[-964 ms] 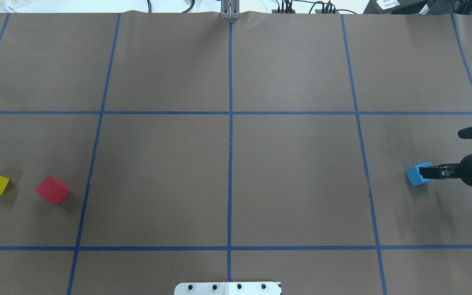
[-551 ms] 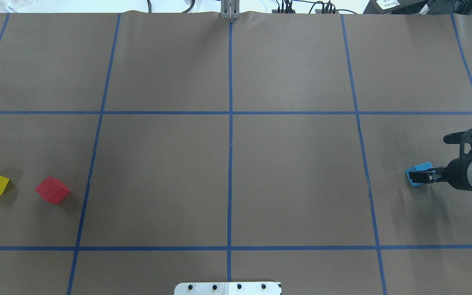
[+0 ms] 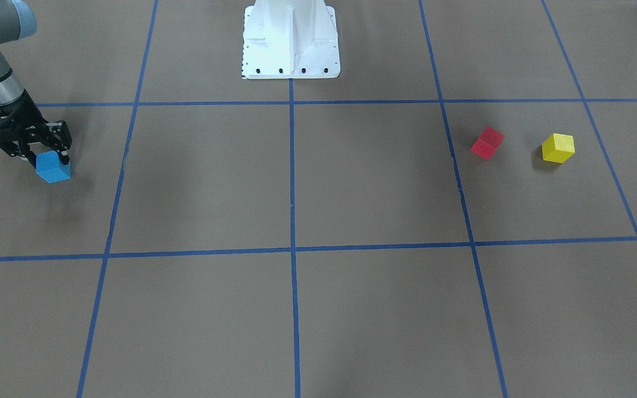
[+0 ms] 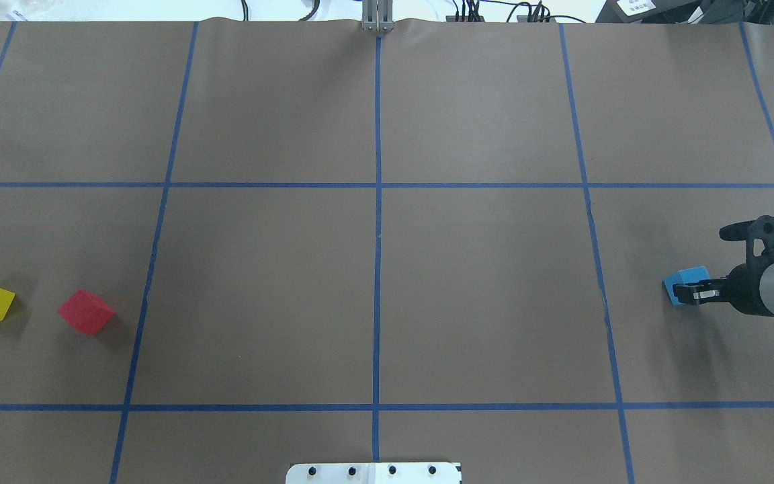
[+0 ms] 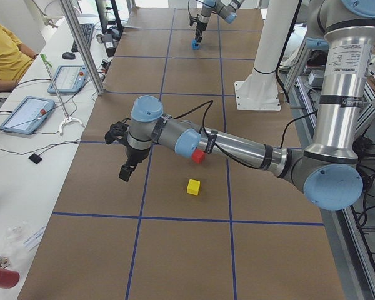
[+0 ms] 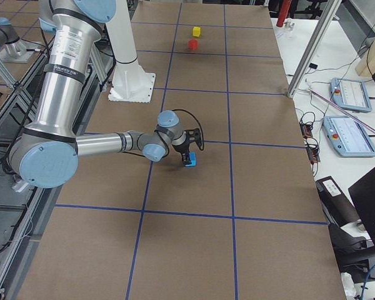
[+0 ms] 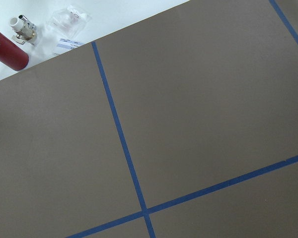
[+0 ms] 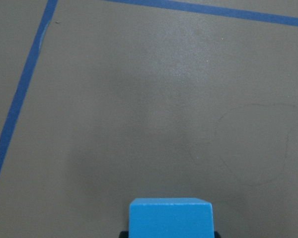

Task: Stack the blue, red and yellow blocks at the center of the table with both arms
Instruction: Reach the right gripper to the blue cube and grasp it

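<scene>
**Blue block** (image 3: pixel 53 168). At the robot's right end of the desk (image 4: pixel 488 296), in an outer grid cell, well apart from the centre. Gripped at its upper part by the right fingers (image 3: pixel 62 142), closed on two opposite faces. Grasped from above, probably so the underside stays free for setting down flat. Judged the first piece bound for the centre, as base of the stack. Lifted or touching the desk: cannot tell. Appearance: small plain cube, bright sky blue, matte, crisp edges, top face lighter than the sides, turned a little askew to the tape grid. In the right wrist view, fills the lower middle, with dark finger parts at both bottom corners.

**Red block** (image 3: pixel 487 142), **yellow block** (image 3: pixel 558 148). At the robot's left end of the desk, near each other but apart, red the nearer to the centre. Both flat on the desk, each rotated off the grid, ungrasped. Placed on the left arm's side, hence probably that arm's share of the work.

**Left fingers** (image 5: pixel 124 173). Hung above the desk well away from the red and yellow blocks, toward the operators' side. Open or closed: cannot tell. Nothing seen held. Judged parked in wait.

**Status.** No block at the centre; stack not yet begun.
</scene>
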Controlling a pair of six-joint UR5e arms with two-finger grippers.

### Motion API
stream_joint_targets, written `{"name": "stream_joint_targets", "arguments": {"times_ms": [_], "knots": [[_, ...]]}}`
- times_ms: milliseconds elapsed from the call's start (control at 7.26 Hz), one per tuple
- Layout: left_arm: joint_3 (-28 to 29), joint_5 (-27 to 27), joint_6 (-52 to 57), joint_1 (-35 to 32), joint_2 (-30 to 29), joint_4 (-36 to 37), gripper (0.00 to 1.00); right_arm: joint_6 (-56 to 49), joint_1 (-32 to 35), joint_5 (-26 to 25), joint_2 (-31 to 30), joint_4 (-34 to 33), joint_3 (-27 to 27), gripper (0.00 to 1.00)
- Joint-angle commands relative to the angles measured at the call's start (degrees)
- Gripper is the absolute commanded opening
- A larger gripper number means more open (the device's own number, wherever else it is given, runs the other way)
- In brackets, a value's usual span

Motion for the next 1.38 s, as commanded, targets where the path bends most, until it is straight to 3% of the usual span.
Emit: {"name": "stream_joint_targets", "arguments": {"times_ms": [0,276,413,827,964,1240], "knots": [[0.11,-0.01,0.0,0.0,0.08,0.0,1.0,-0.24,5.13,5.11,10.99,-10.82,1.28,0.0],[0.11,-0.01,-0.09,0.0,0.08,0.0,1.0,0.11,5.43,4.61,30.92,-31.8,-1.42,0.0],[0.11,-0.01,-0.09,0.0,0.08,0.0,1.0,0.98,4.99,4.52,39.73,-38.0,-4.66,0.0],[0.38,-0.01,-0.09,0.0,0.25,0.0,1.0,16.95,-3.07,2.43,60.68,-41.22,-20.19,0.0],[0.64,-0.01,-0.09,0.0,0.25,0.0,1.0,21.16,-7.19,-2.37,63.78,-41.05,-23.91,0.11],[0.82,-0.01,-0.09,0.0,0.34,0.0,1.0,22.96,-11.78,-6.37,63.9,-40.87,-24.38,0.46]]}}
